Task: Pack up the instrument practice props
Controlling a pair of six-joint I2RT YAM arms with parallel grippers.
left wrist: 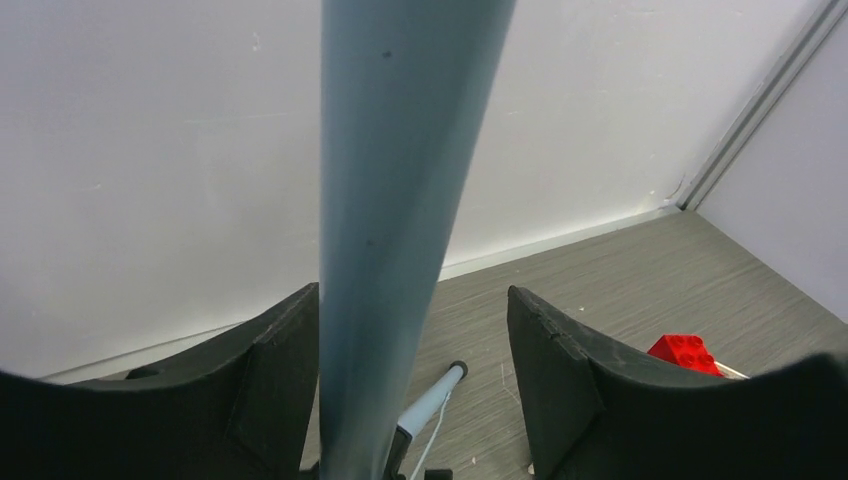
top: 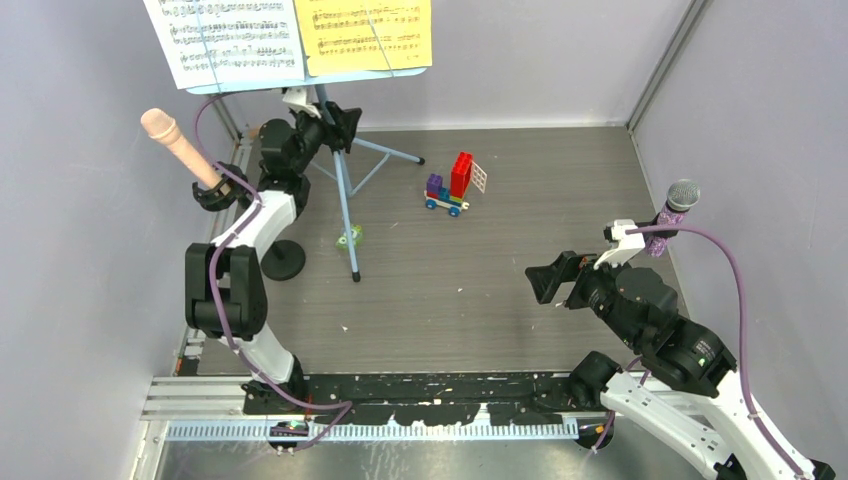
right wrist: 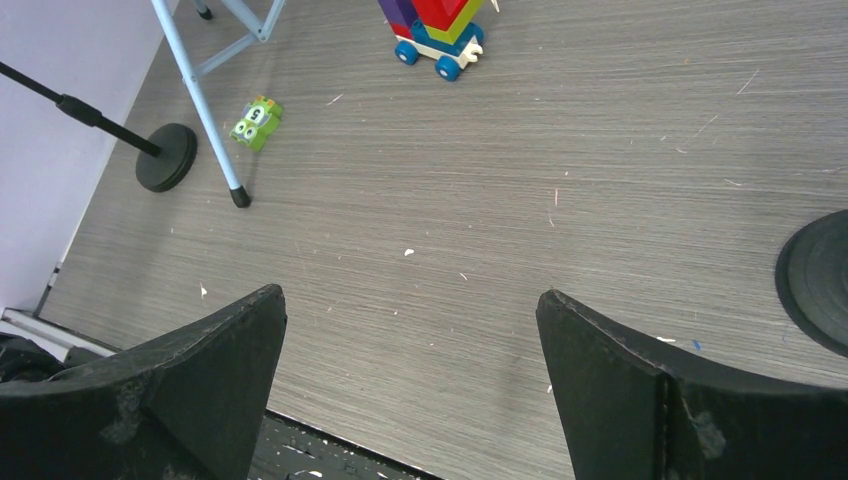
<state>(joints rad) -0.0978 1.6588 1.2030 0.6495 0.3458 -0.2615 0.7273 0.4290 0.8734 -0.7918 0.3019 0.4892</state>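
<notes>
1. grey wood-grain table boxed in by pale walls; the music stand is upright at the far left, with a white sheet and a yellow sheet resting on its rack.
2. your left tool straddles the stand's pole just under the rack. one finger lies against the pole and the other shows a gap, so the fingers are apart and not clamped.
3. the step in hand looks to be taking hold of the stand. next you need both fingers pressed onto the pole, then a slow, level lift; the sheets are held to the rack by thin bands.
4. your right tool hangs over bare table on the right, fingers wide apart, holding nothing.
5. the peach microphone leans in its black holder beside the left arm, and the purple microphone sits in its holder by the right wall. neither is packed.
6. the toy car sits mid-table, well apart from the stand. the green block lies just beside the stand's near leg, and the peach microphone's round base is close by, so watch the legs as you move.
</notes>
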